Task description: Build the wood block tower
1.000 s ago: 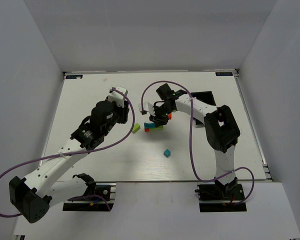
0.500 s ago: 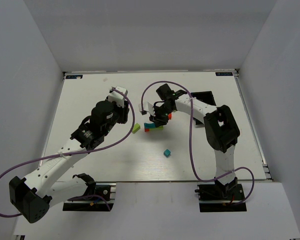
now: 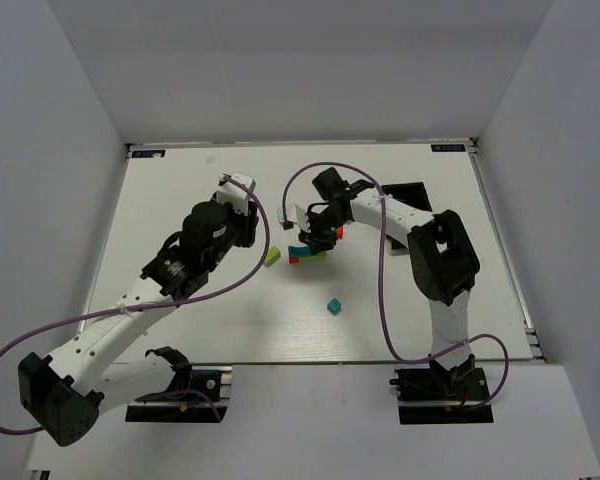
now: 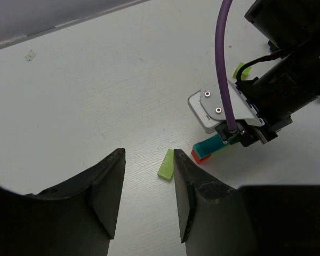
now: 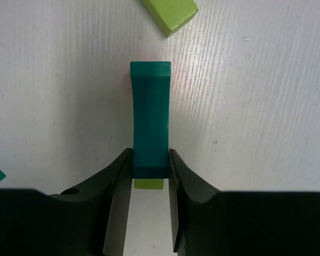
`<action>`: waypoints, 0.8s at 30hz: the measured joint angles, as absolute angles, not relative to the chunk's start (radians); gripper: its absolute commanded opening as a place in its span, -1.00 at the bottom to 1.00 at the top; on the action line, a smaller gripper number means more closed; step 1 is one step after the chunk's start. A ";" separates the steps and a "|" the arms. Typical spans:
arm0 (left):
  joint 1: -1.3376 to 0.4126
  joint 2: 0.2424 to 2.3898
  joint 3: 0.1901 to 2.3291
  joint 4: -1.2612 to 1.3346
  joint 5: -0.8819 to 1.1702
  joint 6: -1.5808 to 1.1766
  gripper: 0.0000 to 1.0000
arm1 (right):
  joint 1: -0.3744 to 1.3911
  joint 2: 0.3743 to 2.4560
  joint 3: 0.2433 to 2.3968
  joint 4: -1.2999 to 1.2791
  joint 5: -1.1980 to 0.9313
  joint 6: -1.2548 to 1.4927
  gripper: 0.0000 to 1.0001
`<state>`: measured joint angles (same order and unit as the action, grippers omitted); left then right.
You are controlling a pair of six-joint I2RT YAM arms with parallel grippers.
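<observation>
Wood block tower [image 3: 305,256] is standing on the white table [image 3: 180,200], off to the left of the black bin [image 3: 408,189] and nearer the arm bases than that bin, with the right gripper [image 3: 318,240] hanging directly over it. In the right wrist view this gripper is pinching a long teal block [image 5: 150,117] by its near end. Both fingers [image 5: 120,176] are pressing against its sides, and a sliver of lime green [image 5: 149,183] is showing underneath that end. In the left wrist view the same teal block is sticking out of the right gripper above a red block [image 4: 200,156]; whether it is resting on the red one or hovering just over it, I cannot tell. A small orange-red block [image 3: 339,232] is showing on the bin side of the tower, close against the right gripper, too small to say whether they are touching. A loose lime green block [image 3: 272,257] is lying flat on the table just beside the tower, on the side away from the bin. A teal cube [image 3: 334,305] is sitting apart from everything, farther from the bin toward the arm bases. The left gripper [image 4: 148,154] is hovering still farther left of the bin than the loose lime green block, its fingers spread with nothing between them, and that block is showing on the table just beyond the gap. A purple cable [image 4: 224,53] is running down to the right gripper's white camera mount [image 4: 224,109].
</observation>
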<state>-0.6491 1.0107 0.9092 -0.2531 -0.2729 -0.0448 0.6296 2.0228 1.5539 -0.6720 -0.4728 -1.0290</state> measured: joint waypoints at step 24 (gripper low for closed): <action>-0.649 1.011 0.909 -0.253 -0.273 -0.045 0.04 | 0.630 2.034 1.554 -0.671 -0.470 -1.029 0.46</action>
<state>-0.6491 1.0107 0.9092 -0.2531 -0.2729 -0.0448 0.6296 2.0338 1.5536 -0.6712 -0.4698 -1.0294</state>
